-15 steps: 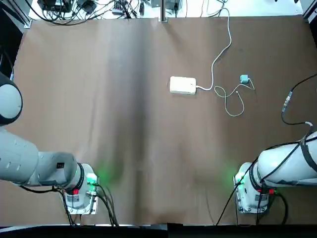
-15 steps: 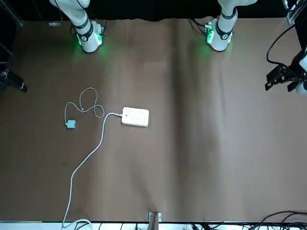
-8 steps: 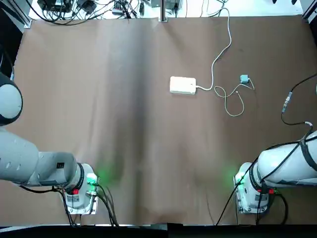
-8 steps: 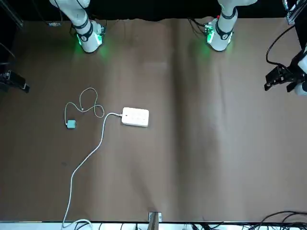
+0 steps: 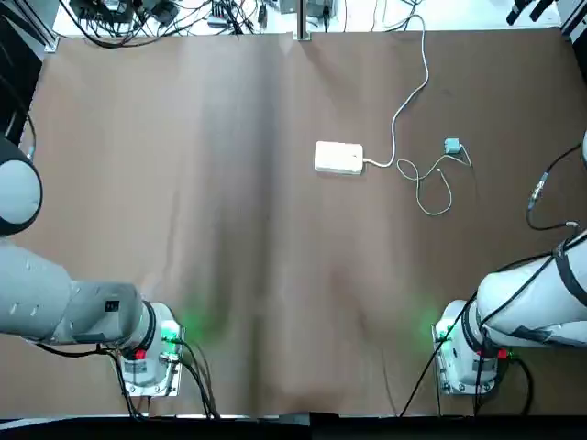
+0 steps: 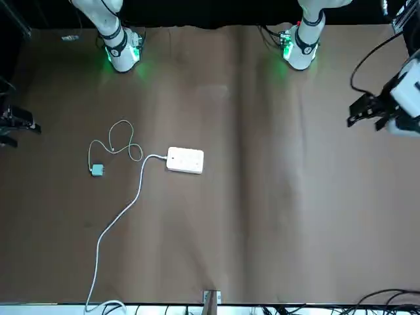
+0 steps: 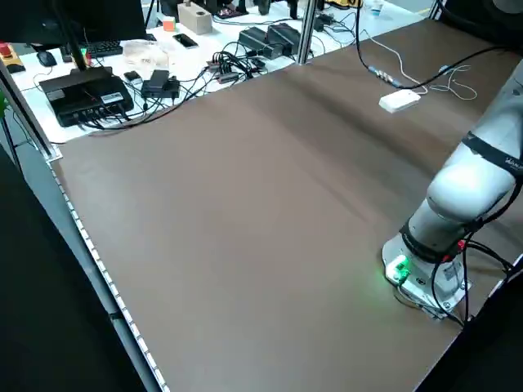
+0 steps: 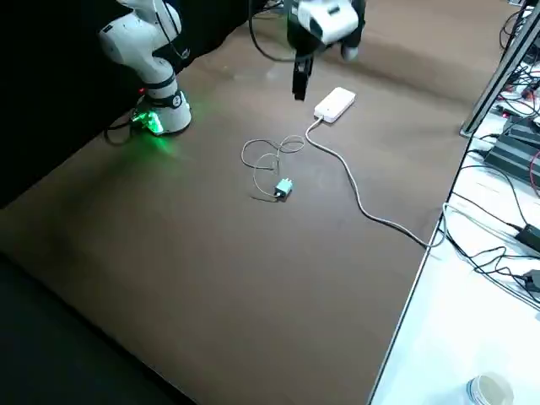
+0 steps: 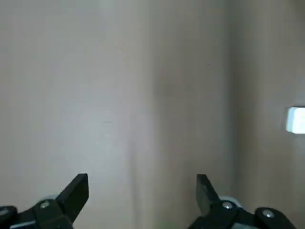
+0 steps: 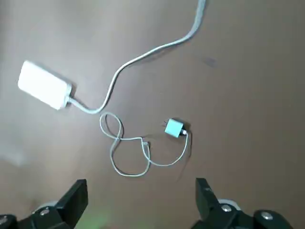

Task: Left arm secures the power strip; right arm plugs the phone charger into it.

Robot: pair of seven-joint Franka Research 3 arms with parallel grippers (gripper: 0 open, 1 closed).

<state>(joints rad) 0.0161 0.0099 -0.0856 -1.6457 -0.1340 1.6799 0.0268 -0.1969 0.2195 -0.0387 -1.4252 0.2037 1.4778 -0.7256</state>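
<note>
The power strip (image 5: 338, 157) (image 6: 186, 161) lies flat right of the table's middle, its thick white cord (image 5: 412, 87) running off the far edge. The teal phone charger (image 5: 451, 146) (image 10: 175, 128) rests to its right, its thin cable (image 5: 431, 188) looped on the cloth. My right gripper (image 10: 141, 185) hangs open high over the table's right edge, looking down on the charger and the power strip (image 10: 45, 90). My left gripper (image 6: 367, 120) (image 9: 142, 179) is open above the table's left side, far from the strip, whose end (image 9: 296, 119) shows at that view's edge.
A brown cloth (image 5: 229, 229) covers the table. Both arm bases (image 5: 147, 357) (image 5: 468, 357) stand at the near edge. Beyond the far edge is a white bench with tangled cables and electronics (image 5: 156, 14) and a metal post (image 5: 301, 18).
In the front view my left gripper has shifted inward over the table. The right gripper has drifted slightly at its table edge. Strip and charger have not moved.
</note>
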